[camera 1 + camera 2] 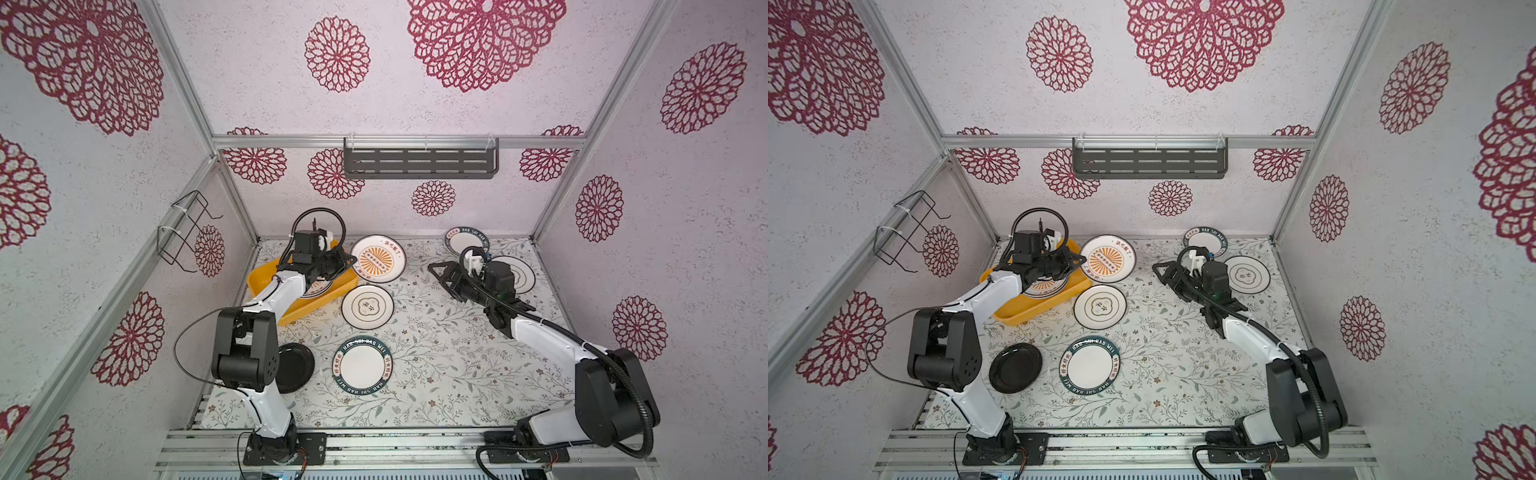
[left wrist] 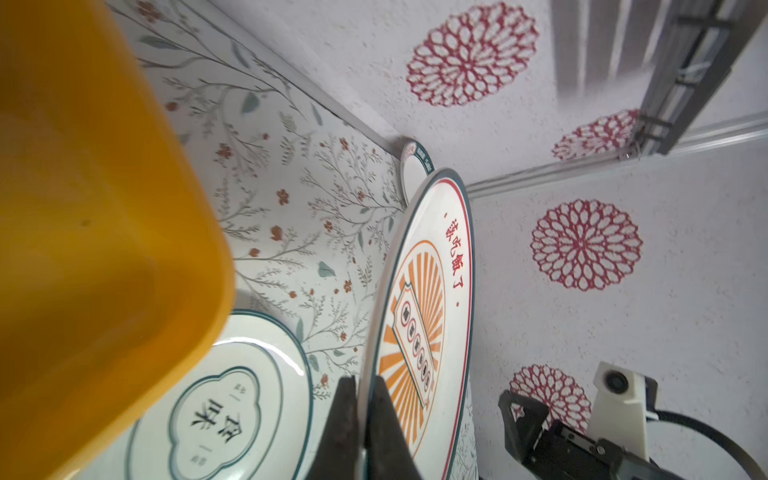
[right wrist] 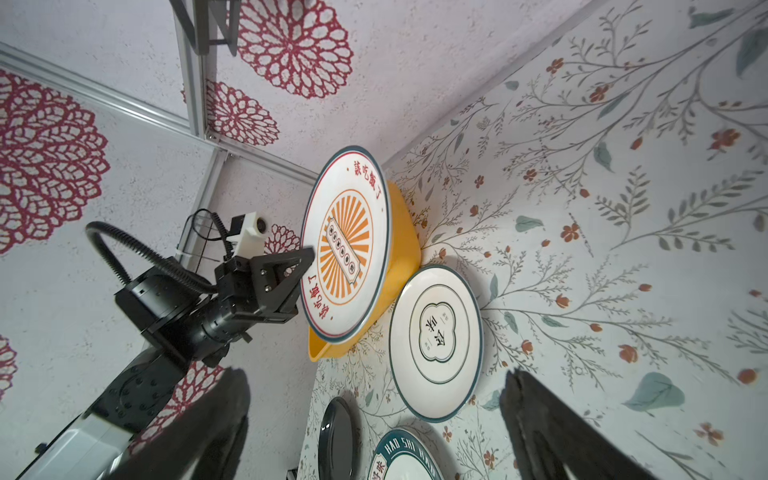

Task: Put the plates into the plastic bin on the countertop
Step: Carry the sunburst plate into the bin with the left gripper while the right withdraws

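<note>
While the shallow yellow-orange plastic bin [image 1: 264, 284] sits at the left of the white vine-printed countertop [image 1: 436, 374] in both top views, 1 round plate with an orange sunburst centre [image 1: 319, 288] already lies inside it, mostly hidden under the left arm. Just right of it, the left gripper [image 1: 352, 262] has its jaws pinched tight on the rim of another white round sunburst plate [image 1: 378, 258]. The right wrist view shows this plate raised clear of the countertop, close to level. It hangs by the bin's right-hand end with its centre outside the bin.

The step in hand looks like carrying that plate leftward over the bin. A narrow pinch on a glazed rim lets a plate pivot, so the move should be slow and the plate kept level. Its low edge needs to clear the bin's flared rim. The jaws should part only once it rests on the plate below.

Below and right of the bin's end, a white plate with a dark flower outline [image 1: 368, 306] lies flat near the bin wall, so a low swing could clip it. Right of centre, the right gripper [image 1: 438, 279] has its jaws spread wide with nothing between them, apart from the held plate, and is best left there.
</note>
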You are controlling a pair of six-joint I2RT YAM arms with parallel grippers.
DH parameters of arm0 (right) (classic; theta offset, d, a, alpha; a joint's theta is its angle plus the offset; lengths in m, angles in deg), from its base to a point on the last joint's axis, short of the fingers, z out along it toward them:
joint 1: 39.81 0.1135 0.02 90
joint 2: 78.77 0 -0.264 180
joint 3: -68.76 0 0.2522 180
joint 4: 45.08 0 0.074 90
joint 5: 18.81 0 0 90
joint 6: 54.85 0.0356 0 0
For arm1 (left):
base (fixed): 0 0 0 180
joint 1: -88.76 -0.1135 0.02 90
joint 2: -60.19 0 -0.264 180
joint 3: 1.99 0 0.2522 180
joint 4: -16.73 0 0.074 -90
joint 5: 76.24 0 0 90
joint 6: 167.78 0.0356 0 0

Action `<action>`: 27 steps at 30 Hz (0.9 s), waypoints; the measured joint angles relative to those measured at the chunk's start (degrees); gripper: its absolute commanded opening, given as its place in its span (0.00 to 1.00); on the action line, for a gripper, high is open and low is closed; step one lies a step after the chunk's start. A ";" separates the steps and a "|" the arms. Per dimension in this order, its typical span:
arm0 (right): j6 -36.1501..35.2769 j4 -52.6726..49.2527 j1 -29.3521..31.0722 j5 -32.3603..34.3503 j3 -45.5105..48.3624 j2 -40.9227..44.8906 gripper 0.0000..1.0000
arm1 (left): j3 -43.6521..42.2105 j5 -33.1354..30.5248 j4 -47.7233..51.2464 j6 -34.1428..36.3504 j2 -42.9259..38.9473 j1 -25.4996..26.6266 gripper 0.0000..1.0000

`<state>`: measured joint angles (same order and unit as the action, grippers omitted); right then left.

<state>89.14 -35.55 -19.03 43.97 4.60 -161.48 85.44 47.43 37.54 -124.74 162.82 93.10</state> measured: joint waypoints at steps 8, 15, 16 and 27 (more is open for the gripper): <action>-1.38 3.17 4.68 -3.30 -4.96 -5.92 0.99 | -5.55 -4.44 1.03 -1.11 -1.68 -12.20 0.00; -0.83 6.56 8.44 -5.75 -7.26 -13.00 0.99 | -6.38 -7.69 1.42 -0.48 -2.10 -18.40 0.00; -0.81 6.78 9.05 -5.99 -7.91 -13.99 0.99 | -6.47 -7.87 1.42 -0.39 -2.10 -18.80 0.00; -0.85 7.63 16.06 -7.13 -13.53 -19.54 0.99 | -7.10 -9.01 0.94 -0.04 -1.66 -21.55 0.00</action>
<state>88.29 -27.92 -2.97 36.84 -8.92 -181.02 78.33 38.43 38.48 -124.78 161.16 71.55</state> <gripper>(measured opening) 0.987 0.076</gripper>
